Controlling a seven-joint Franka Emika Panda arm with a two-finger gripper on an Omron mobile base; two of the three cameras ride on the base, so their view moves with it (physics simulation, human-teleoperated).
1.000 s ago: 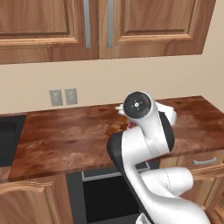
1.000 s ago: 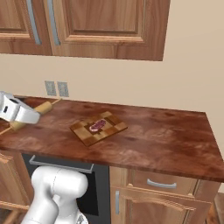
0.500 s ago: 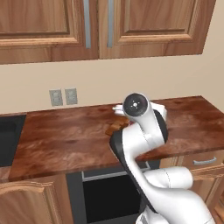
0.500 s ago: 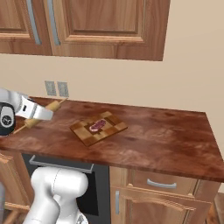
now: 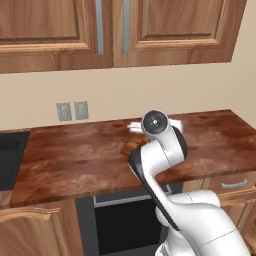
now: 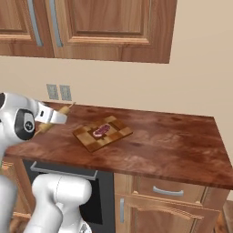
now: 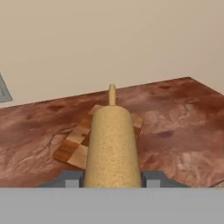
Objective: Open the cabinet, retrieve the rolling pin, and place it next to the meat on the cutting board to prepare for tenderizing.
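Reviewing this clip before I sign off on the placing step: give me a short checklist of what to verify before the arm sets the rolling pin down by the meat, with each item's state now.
1. Rolling pin held in the gripper: ok, the fingers sit on either side of it in the hand view.
2. Meat lies on the cutting board: ok.
3. Free board surface beside the meat: ok, bare checker squares show around it.
4. Pin already over the board: not ok, in the right base view it hangs left of the board, above the counter.
5. Cabinet doors closed: ok.
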